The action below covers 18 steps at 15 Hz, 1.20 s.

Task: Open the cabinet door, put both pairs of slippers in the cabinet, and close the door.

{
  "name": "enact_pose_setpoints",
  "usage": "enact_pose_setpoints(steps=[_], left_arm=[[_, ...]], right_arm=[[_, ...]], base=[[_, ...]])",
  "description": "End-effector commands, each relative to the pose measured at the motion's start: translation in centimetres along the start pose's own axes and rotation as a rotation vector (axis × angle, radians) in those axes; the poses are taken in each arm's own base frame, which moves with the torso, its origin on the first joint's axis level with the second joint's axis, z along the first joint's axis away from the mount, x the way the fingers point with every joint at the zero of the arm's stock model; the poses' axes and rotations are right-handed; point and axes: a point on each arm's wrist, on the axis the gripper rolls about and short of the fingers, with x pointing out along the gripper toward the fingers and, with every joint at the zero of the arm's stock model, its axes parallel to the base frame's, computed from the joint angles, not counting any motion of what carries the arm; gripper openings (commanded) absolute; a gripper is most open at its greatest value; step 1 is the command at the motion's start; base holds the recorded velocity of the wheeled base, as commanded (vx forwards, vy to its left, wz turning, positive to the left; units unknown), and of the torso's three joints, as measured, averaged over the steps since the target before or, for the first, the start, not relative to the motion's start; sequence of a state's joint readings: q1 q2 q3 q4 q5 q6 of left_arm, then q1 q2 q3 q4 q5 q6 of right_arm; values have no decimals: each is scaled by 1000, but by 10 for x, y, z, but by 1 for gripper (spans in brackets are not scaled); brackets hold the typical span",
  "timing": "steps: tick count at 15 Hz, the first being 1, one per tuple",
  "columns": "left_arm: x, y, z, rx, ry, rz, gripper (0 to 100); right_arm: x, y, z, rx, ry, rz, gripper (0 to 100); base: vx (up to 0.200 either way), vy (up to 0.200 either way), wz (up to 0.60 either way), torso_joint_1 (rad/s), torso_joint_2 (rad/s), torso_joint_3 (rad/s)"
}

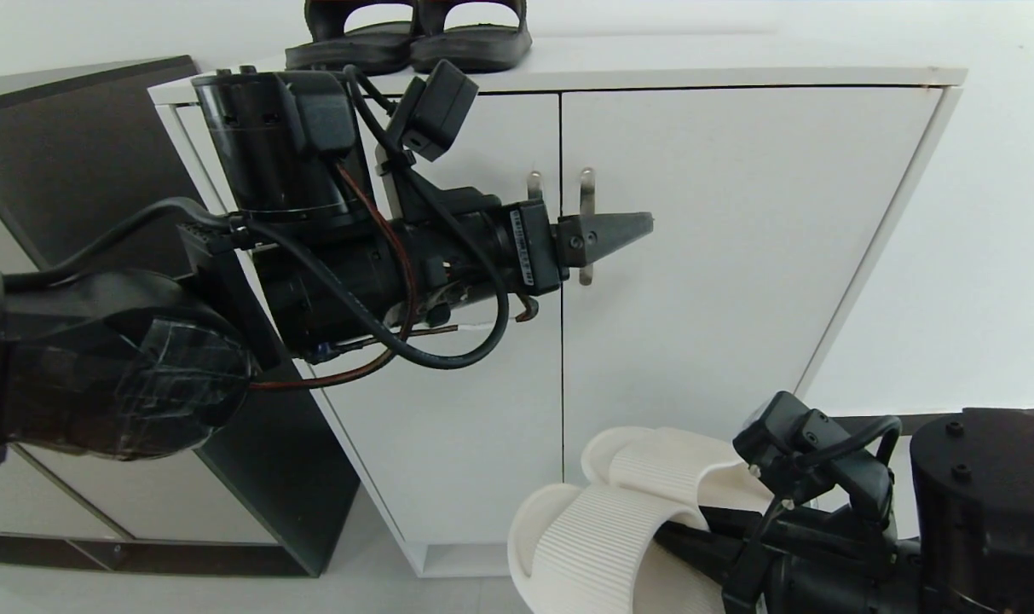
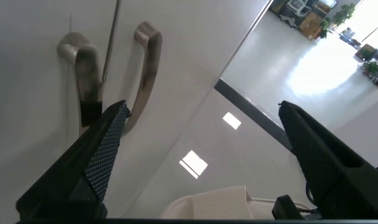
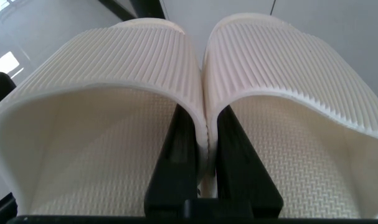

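While my left gripper (image 1: 643, 227) stands wide open and empty at the right door's handle (image 1: 586, 223), the cabinet (image 1: 738, 256) is shut — that door, swung out, could strike the white slippers (image 1: 627, 512) my right gripper (image 3: 204, 146) pinches together low before it. Black slippers (image 1: 410, 38) sit on top; bare floor (image 2: 257, 149) lies rightward.

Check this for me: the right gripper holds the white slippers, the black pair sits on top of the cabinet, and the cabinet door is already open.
Wrong on the door: the head view shows both cabinet doors shut, with the left gripper open beside the handles. The right gripper does hold the white slippers, and the black pair sits on top of the cabinet.
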<state>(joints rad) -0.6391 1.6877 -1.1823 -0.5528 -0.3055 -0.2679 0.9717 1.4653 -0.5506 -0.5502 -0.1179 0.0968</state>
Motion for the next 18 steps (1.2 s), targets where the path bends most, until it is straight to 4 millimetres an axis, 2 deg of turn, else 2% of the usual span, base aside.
enact_pose_setpoints(steps=[1,5,11,12,17,18], left_arm=[[7,9,-2,-3,-1,25,100],[28,14,-5,-12,23,20,100],[32,11,-8,-21,54,7,100],[31,10,-8,-20,53,5,0],[19,-1,-4,-18,47,-11,0],[0,-15,-1,-14,44,-34,0]], right_arm=[[0,0,0,0,-1,1,0],[1,0,0,-1,2,2,0],[0,1,0,1,1,11,0],[0,2,0,1,0,12,0],[-9,9,-6,-19,10,49,0],[-18,14,-9,-35,10,124,0]], base=[[0,0,0,0,0,0],[0,0,0,0,0,0],[0,0,0,0,0,0],[0,0,0,0,0,0],[0,0,0,0,0,0],[0,0,0,0,0,0]])
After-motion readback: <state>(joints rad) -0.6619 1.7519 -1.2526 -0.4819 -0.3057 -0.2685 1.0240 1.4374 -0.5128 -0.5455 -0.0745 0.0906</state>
